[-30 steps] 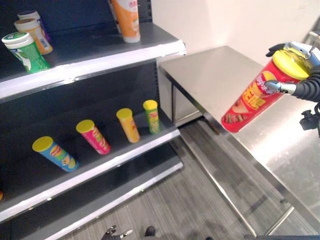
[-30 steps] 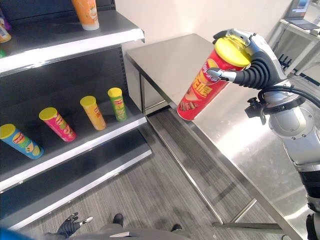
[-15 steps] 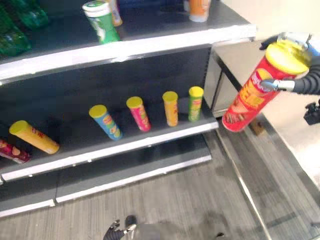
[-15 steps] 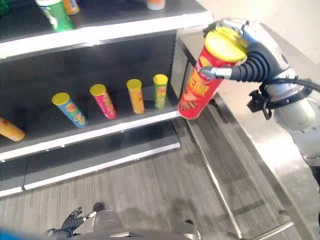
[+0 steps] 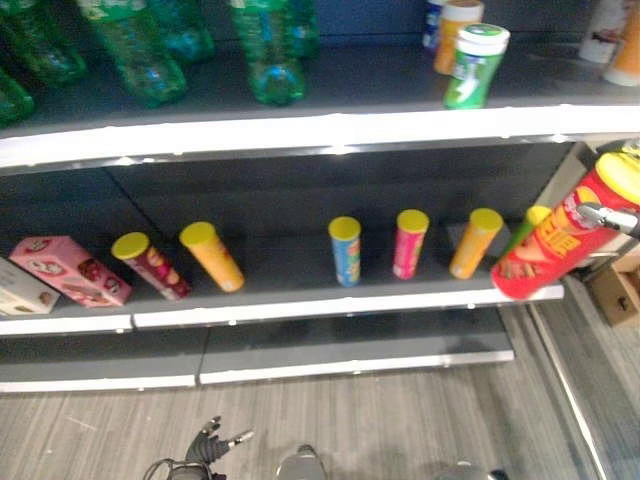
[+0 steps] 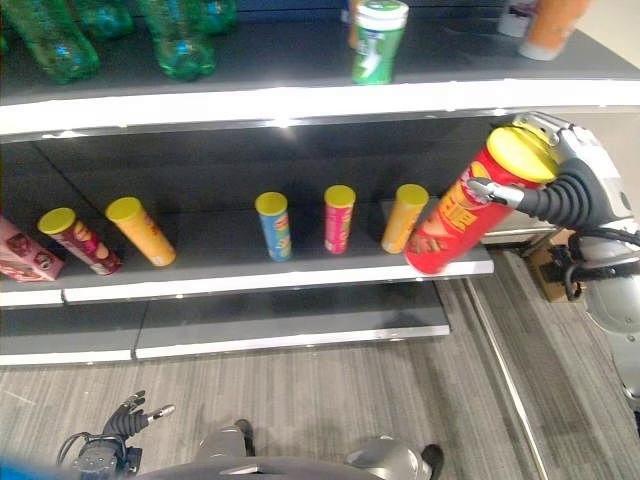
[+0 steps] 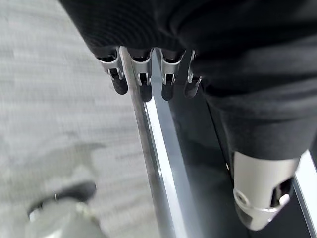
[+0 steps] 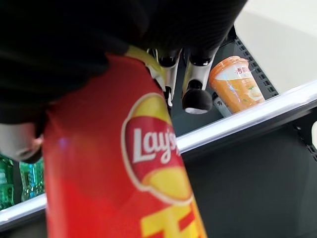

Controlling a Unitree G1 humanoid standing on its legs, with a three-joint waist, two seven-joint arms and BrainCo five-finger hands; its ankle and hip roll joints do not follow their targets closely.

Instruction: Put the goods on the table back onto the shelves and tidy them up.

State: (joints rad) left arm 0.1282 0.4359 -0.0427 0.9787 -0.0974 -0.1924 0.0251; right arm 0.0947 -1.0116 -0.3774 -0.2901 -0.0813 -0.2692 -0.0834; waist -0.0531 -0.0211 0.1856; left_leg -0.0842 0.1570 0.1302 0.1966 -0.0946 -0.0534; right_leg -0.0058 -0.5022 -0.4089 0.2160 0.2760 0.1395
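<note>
Right hand clamped round red can | aim for middle shelf gap at 9 o'clock of can | stand it upright | left hand relaxed, fingers apart

— What is seen of the room?

— A grey floor with a wood-like grain is laid in front of a dark shelf unit. The shelf boards are edged with pale strips, on which light is reflected.

— And to the right side?

— A cardboard box is placed on the floor, and a pale wall is seen behind the unit.
</note>
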